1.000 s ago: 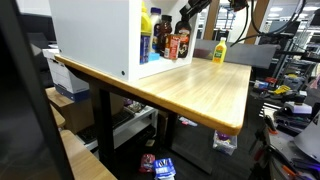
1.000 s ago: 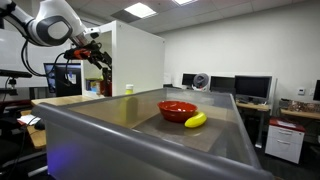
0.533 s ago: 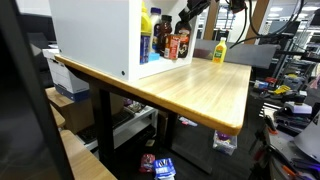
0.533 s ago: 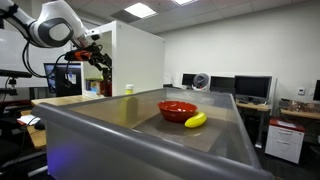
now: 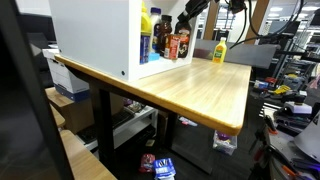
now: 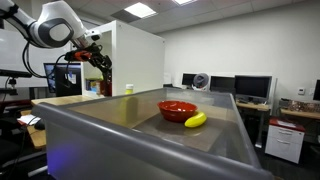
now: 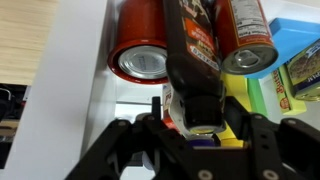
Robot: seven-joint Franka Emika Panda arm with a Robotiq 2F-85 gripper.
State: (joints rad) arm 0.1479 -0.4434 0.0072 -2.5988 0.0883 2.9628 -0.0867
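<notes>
Item: dark sauce bottle (image 7: pixel 190 45), stood upright inside the white cabinet (image 5: pixel 95 35) on the counter (image 5: pixel 200 85), between a red can (image 7: pixel 140 50) and a red-labelled can (image 7: pixel 245 35). The tool (image 7: pixel 192 112) is set astride the bottle; whether it is pinched cannot be told. Handling advised: grip centred on the body, neighbours left untouched, bottle kept upright.
</notes>
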